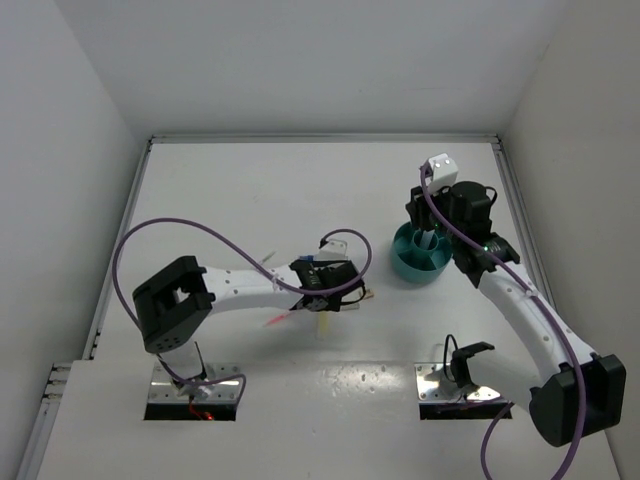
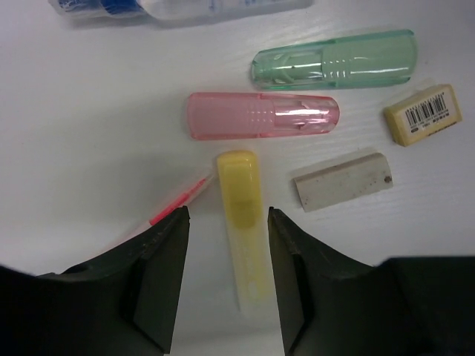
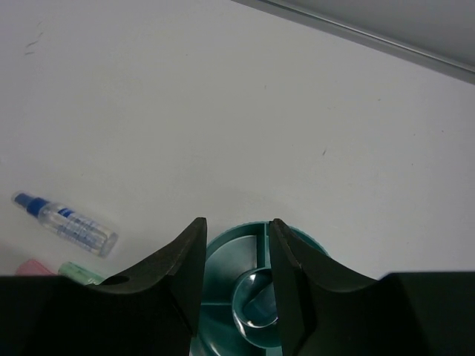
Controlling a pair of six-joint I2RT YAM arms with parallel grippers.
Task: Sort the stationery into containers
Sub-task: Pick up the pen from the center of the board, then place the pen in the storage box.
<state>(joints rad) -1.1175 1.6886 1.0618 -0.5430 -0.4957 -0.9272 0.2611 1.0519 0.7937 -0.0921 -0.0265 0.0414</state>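
The yellow highlighter (image 2: 243, 194) lies flat on the table between the jaws of my left gripper (image 2: 227, 215), which is open and not touching it. Beyond it lie a pink stick (image 2: 263, 116), a green stick (image 2: 334, 61), a grey block (image 2: 343, 182), a tan barcoded block (image 2: 423, 113) and a thin pink pen (image 2: 182, 199). My right gripper (image 3: 237, 224) hangs open and empty right above the teal cup (image 3: 226, 259), whose centre well holds a clear item (image 3: 256, 304). From above, the cup (image 1: 420, 262) stands right of my left gripper (image 1: 325, 285).
A small clear bottle with a blue cap (image 3: 67, 222) lies left of the cup, near the sticks. White walls close the table at the back and both sides. The left arm's purple cable (image 1: 150, 235) loops over the left part of the table.
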